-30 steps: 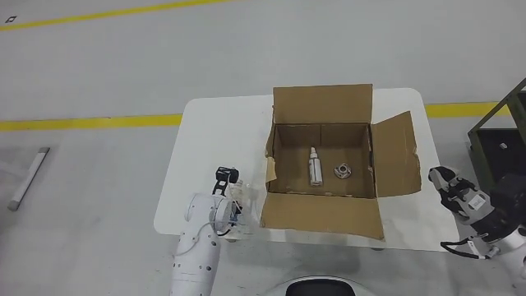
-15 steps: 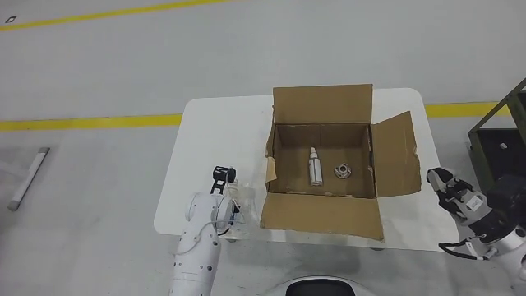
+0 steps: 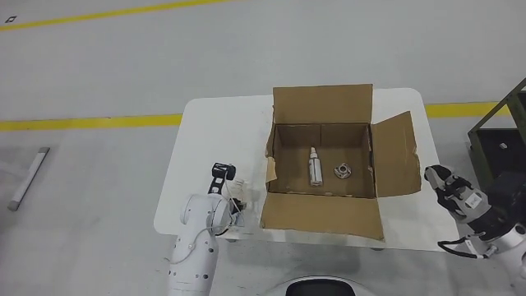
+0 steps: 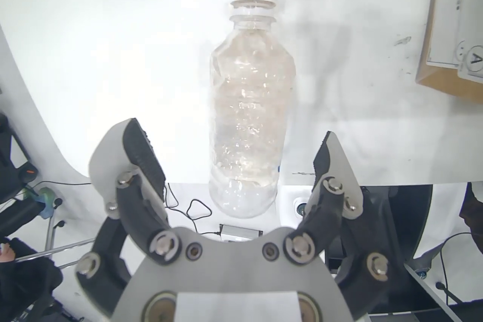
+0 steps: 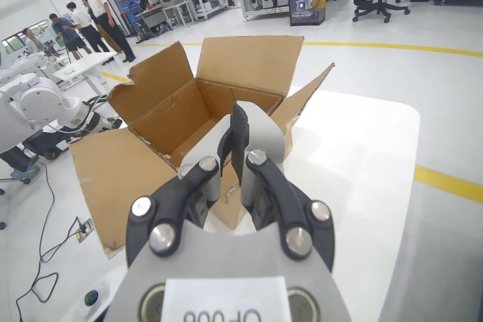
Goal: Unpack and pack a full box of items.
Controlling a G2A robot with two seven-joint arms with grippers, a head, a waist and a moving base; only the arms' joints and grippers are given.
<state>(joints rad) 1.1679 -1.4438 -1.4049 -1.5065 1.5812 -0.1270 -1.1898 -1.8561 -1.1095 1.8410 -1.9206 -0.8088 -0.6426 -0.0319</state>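
1. The clear plastic bottle with a white cap (image 4: 251,104) is down on its side on the white rounded table (image 3: 214,123); it lies at about 8 o'clock from the open brown cardboard box (image 3: 320,212), near the table's front edge, cap pointing away from the wrist.
2. The left gripper (image 4: 231,130) stands wide open; there's a black pad on either side of the bottle's lower body, a clear gap on both sides, nothing held.
3. Over the last second the left arm has eased back and its gripper has slid slightly toward 9 o'clock; the bottle hasn't budged; that reads as a finished drop-off, one item unpacked.
4. In the box lie a white spray bottle (image 3: 313,167) and, at its 3 o'clock, a small grey metal fitting (image 3: 342,169); so unpacking looks unfinished.
5. The right gripper (image 5: 237,134) sits at 4 o'clock from the box, pads pressed together on nothing; it has crept a touch closer.
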